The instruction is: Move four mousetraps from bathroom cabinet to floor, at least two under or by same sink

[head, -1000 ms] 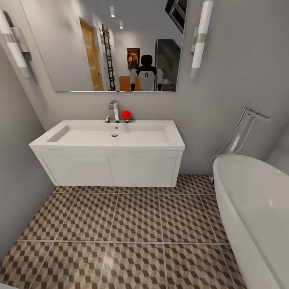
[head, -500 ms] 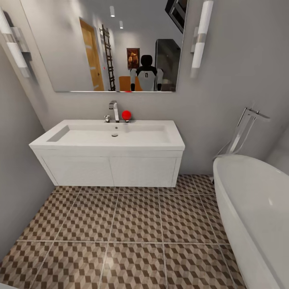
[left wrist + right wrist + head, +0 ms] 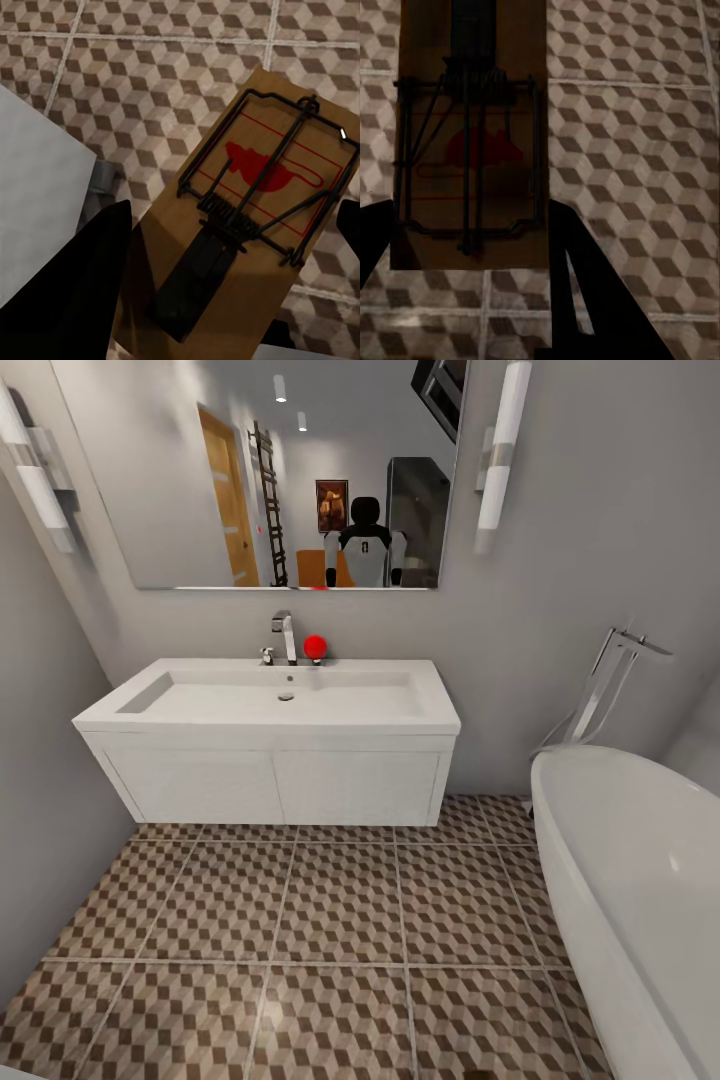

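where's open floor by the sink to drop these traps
The bathroom floor lies bare in front of the white vanity, from the left wall across to the bathtub. It narrows at the right, between vanity and tub, below the standing tap.

bathtub (image 3: 640, 880) cropped at the right edge, right-wrist mousetrap (image 3: 472, 135) cut off at the edge

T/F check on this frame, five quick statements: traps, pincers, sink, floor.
1. Each wrist view shows a mousetrap between that pincer's fingers. True: left pincer with mousetrap, right pincer with mousetrap.
2. A mousetrap lies on the bathroom floor before the sink in the head view. False: none is visible on those tiles.
3. The vanity doors hang open. False: both shut.
4. A red ball sits beside the tap. True.
5. The bathtub stands left of the sink. False: right.
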`<state>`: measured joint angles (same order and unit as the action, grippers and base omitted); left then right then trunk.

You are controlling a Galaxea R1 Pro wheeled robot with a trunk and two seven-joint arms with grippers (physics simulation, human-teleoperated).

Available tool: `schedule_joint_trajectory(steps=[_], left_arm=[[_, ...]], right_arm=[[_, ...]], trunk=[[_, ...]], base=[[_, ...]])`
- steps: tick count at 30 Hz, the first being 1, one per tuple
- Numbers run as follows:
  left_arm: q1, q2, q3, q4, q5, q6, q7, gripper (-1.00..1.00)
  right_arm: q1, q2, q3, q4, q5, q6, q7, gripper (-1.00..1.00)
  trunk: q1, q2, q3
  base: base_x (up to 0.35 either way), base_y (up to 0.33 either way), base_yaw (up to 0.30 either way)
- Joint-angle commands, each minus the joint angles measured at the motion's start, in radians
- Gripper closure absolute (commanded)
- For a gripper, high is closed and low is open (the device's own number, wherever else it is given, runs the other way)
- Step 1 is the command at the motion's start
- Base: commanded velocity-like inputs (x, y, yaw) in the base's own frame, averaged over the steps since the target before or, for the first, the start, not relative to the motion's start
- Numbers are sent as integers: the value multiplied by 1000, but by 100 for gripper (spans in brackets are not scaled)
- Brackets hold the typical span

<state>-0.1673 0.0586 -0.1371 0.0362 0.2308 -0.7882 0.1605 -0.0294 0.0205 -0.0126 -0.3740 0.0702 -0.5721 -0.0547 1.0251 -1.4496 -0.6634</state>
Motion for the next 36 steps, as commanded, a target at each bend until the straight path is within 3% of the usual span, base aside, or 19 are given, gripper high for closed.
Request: schedule_joint_trajectory(steps=[1, 6, 11, 13, 14, 16, 17, 20, 22, 29, 36], left_arm=[[-1, 0, -9, 3, 6, -5, 3, 100], [-1, 0, -8, 1, 5, -4, 4, 100], [-1, -1, -5, -23, 5, -3, 6, 100], [-1, -5, -4, -69, 5, 15, 8, 100], [-1, -10, -4, -105, 5, 51, 9, 100], [-1, -18, -4, -256, 5, 293, 6, 100], [-1, -19, -5, -307, 5, 377, 4, 100], [-1, -20, -8, -364, 5, 479, 1, 100], [-1, -19, -9, -350, 4, 473, 0, 100], [-1, -14, -9, -248, 4, 354, -1, 100], [-1, -14, -10, -235, 4, 338, -1, 100]], right_arm=[[0, 0, -1, -25, 5, -5, -2, 100], [0, 1, 2, -187, 6, -14, -2, 100], [0, -4, 2, -204, 8, -7, 0, 100], [0, -7, 3, -195, 9, -9, 1, 100], [0, -8, 3, -190, 9, -10, 2, 100], [0, -11, 1, -164, 9, -12, 2, 100], [0, -14, 0, -152, 9, -14, 2, 100], [0, -18, -1, -132, 10, -14, 2, 100], [0, -19, -2, -126, 10, -14, 2, 100], [0, -26, -3, -123, 10, -15, -1, 100], [0, -44, -4, -123, 10, -16, -2, 100]], trunk=[[0, 0, -1], [0, 0, -1], [0, 0, -1], [0, 0, -1], [0, 0, -1], [0, 0, -1], [0, 0, -1], [0, 0, -1], [0, 0, -1], [0, 0, -1], [0, 0, -1]], base=[[0, 0, 0], [0, 0, 0], [0, 0, 0], [0, 0, 0], [0, 0, 0], [0, 0, 0], [0, 0, 0], [0, 0, 0], [0, 0, 0], [0, 0, 0], [0, 0, 0]])
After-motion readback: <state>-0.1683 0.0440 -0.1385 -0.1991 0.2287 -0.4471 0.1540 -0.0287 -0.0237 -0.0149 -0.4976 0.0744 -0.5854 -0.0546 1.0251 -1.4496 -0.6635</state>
